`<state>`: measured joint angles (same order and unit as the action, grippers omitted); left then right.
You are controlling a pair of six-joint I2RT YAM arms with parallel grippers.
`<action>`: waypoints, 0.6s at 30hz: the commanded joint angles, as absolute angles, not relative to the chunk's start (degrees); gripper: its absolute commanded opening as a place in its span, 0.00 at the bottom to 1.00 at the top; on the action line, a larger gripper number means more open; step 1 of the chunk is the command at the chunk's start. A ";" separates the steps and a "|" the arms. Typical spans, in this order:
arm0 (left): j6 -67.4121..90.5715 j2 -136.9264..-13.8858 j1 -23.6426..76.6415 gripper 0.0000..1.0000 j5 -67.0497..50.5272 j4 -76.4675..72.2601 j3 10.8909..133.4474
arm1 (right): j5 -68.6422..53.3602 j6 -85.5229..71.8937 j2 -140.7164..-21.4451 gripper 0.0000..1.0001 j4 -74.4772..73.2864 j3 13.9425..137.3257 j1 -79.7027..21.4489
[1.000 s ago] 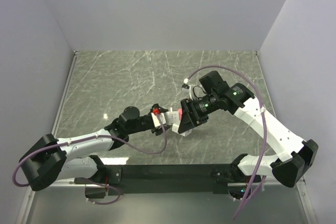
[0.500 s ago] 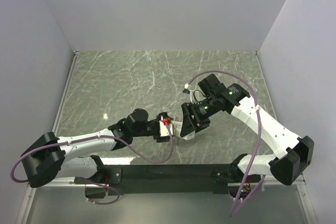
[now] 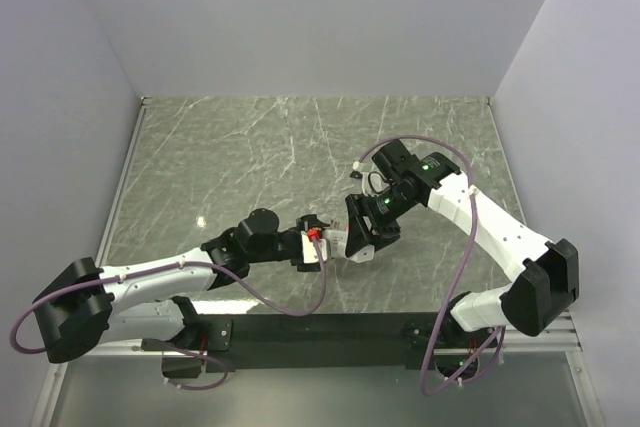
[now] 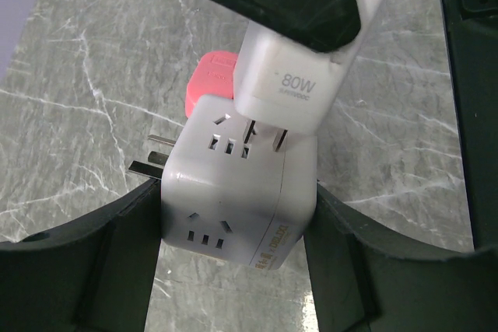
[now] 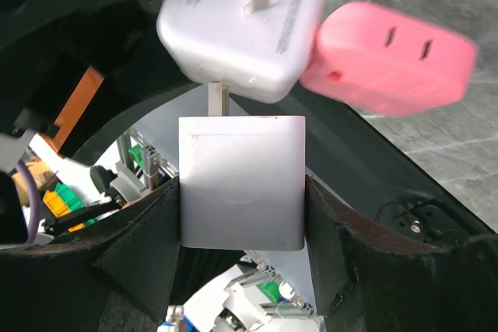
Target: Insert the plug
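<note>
Insertion is the step in hand, I judge: the right gripper point(image 5: 241, 215), clenched on the charger plug point(image 4: 289, 83), holds its prongs at the top face of the socket cube point(image 4: 226, 184), which the left gripper point(image 4: 233, 258) clamps; next, square prongs to slots and press home.

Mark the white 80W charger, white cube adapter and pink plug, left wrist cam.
white 80W charger block point(image 4: 299, 87), left wrist view, labelled face.
white cube socket adapter point(image 4: 233, 175), left wrist view, socketed face.
pink plastic plug point(image 4: 208, 87), left wrist view, exposed side.
</note>
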<state>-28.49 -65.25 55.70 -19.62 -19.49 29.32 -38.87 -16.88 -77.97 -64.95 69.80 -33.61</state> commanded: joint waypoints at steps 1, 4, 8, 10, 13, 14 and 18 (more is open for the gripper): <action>-30.06 -63.28 56.69 0.01 -19.34 -22.77 30.14 | -38.67 -17.23 -78.31 0.00 -66.09 71.89 -32.78; -30.15 -63.19 57.13 0.01 -18.81 -22.76 29.97 | -38.50 -17.40 -78.84 0.00 -66.09 72.42 -32.34; -29.88 -63.11 57.65 0.01 -18.63 -22.50 30.15 | -38.67 -17.40 -79.28 0.00 -66.27 72.51 -31.99; -29.88 -63.02 57.92 0.01 -18.37 -21.89 30.32 | -38.93 -17.40 -79.71 0.00 -66.18 72.69 -31.99; -30.15 -63.02 58.53 0.01 -18.19 -21.89 30.23 | -39.29 -17.40 -80.33 0.00 -66.09 73.12 -31.91; -30.06 -63.10 58.71 0.01 -18.19 -21.80 30.41 | -39.29 -17.40 -80.42 0.00 -66.18 73.12 -31.99; -30.23 -63.72 58.97 0.01 -18.02 -21.53 30.76 | -39.99 -17.40 -81.03 0.00 -66.01 73.12 -31.99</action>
<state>-28.93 -65.12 58.02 -16.75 -16.99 29.28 -38.87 -17.06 -80.62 -66.72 70.50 -32.36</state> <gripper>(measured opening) 0.688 0.644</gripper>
